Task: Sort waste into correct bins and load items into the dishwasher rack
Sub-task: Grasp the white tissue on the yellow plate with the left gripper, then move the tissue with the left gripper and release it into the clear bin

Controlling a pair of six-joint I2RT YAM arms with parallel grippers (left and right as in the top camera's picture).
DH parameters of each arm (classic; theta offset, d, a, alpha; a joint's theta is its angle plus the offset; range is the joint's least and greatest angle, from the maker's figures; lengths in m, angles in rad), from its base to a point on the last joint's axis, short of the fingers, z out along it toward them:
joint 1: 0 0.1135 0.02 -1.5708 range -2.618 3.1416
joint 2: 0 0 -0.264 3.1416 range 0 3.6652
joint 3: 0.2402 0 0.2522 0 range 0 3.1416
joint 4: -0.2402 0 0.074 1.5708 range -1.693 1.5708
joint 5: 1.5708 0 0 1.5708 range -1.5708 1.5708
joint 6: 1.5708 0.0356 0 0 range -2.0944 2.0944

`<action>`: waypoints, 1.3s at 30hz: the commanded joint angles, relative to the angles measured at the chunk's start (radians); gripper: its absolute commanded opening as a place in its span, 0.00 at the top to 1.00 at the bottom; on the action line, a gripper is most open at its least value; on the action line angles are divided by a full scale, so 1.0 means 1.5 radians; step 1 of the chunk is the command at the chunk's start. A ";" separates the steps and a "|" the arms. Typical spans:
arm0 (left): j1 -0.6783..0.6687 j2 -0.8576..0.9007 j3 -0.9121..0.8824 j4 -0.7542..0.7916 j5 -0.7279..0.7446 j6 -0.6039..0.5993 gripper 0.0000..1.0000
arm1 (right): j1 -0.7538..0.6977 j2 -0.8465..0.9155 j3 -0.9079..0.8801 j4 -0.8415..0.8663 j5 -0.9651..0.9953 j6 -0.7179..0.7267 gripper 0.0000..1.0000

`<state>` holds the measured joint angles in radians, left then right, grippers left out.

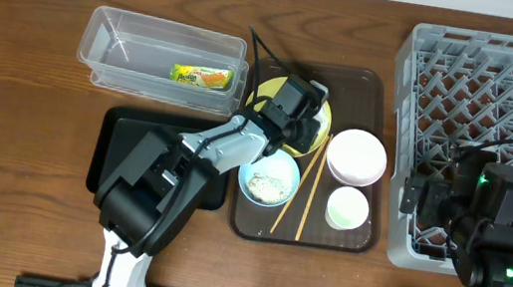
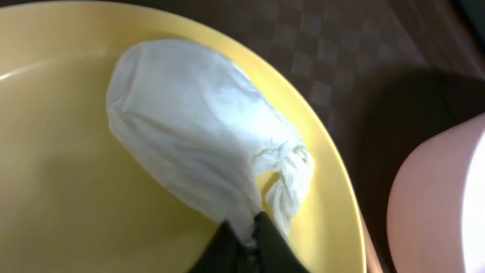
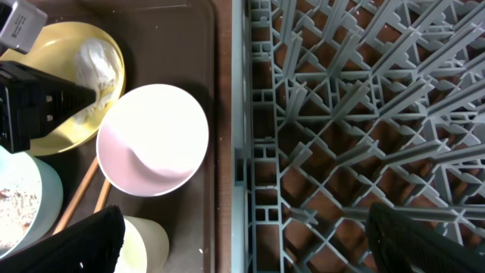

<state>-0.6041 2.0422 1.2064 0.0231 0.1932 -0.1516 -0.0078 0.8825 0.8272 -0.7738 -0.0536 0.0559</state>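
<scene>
Wood table (image 1: 4, 78), L jaws prob. pinching scrap (image 2: 197, 129)

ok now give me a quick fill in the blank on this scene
The left pincer is shut on the white scrap lying on the ____ plate.
The printed wrapper lies in the ____ tub.
The rice grains sit in the light ____ bowl.
The right pincer over the grey rack is ____.
Missing: yellow; clear; blue; open.

No legible text anywhere — wrapper (image 1: 201, 76) print too small.
</scene>
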 commanded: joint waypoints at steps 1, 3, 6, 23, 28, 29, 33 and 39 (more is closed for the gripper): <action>0.008 -0.016 0.006 -0.008 -0.016 0.005 0.94 | 0.006 -0.001 0.016 -0.001 -0.005 -0.006 0.00; 0.018 -0.040 0.006 -0.020 -0.028 0.005 0.94 | 0.006 -0.001 0.016 -0.002 -0.005 -0.006 0.01; 0.044 -0.104 0.006 -0.070 -0.076 0.005 0.94 | 0.006 -0.001 0.016 -0.003 -0.005 -0.006 0.01; 0.301 -0.239 0.001 -0.110 -0.125 -0.111 0.94 | 0.006 -0.001 0.016 -0.003 -0.005 -0.006 0.01; 0.344 -0.201 0.001 -0.116 -0.123 -0.197 0.55 | 0.006 -0.001 0.016 -0.002 -0.005 -0.006 0.01; 0.348 -0.201 0.001 -0.117 -0.121 -0.199 0.51 | 0.006 -0.001 0.016 -0.003 -0.005 -0.006 0.01; 0.353 -0.240 0.001 -0.145 -0.119 -0.197 0.49 | 0.006 -0.001 0.016 -0.003 -0.005 -0.006 0.01; 0.353 -0.353 0.001 -0.388 -0.120 -0.240 0.73 | 0.006 -0.001 0.016 -0.003 -0.005 -0.006 0.01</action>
<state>-0.0769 1.5955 1.2030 -0.4625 0.0200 -0.4515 -0.0078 0.8825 0.8310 -0.7780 -0.0536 0.0559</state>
